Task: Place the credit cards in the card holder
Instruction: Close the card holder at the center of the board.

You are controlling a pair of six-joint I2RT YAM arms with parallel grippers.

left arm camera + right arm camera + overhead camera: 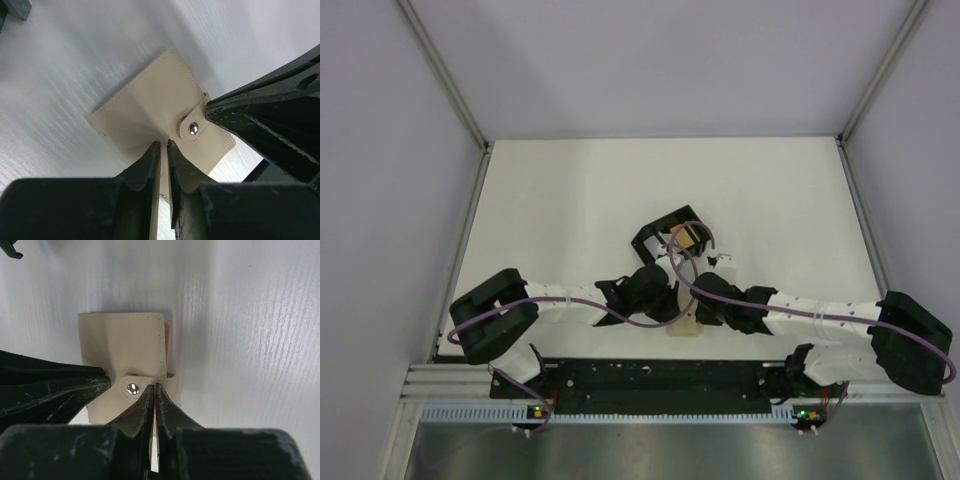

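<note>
The tan card holder, with a snap strap, lies on the white table between both grippers; it also shows in the top view and the right wrist view. My left gripper is shut on the holder's left edge. My right gripper is shut on the end of the strap. The right fingers show in the left wrist view, and the left fingers show in the right wrist view. A yellow-orange credit card sits in the black tray. Other cards are hidden.
The black square tray stands just behind the grippers at the table's middle. Both arms reach inward from the near edge and meet at the centre. Grey walls enclose the table on three sides.
</note>
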